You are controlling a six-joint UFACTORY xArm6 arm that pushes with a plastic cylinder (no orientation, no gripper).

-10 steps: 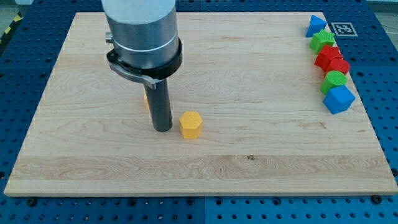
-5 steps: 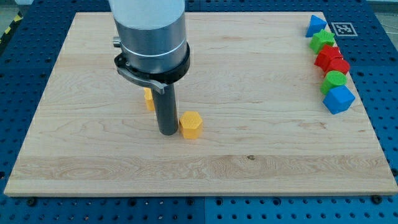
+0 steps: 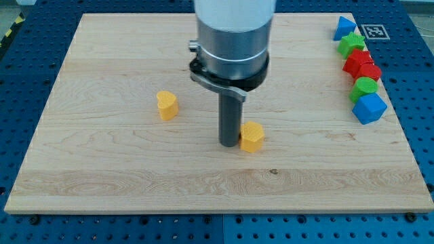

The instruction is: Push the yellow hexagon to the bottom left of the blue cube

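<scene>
The yellow hexagon (image 3: 252, 137) lies on the wooden board (image 3: 102, 169), a little right of centre. My tip (image 3: 230, 143) rests on the board touching the hexagon's left side. The blue cube (image 3: 369, 108) sits far off at the view's right edge, at the lower end of a column of blocks. The hexagon is well to the left of the cube and slightly lower in the view.
A second yellow block (image 3: 167, 105) lies left of my tip. Along the right edge, from the top: a blue triangular block (image 3: 344, 28), a green block (image 3: 352, 44), two red blocks (image 3: 361, 65), a green block (image 3: 365, 87). A marker tag (image 3: 372, 31) sits at top right.
My tip has moved to the right, pushing the yellow hexagon along with it. The second yellow block, partly hidden behind the rod before, now stands in full view.
</scene>
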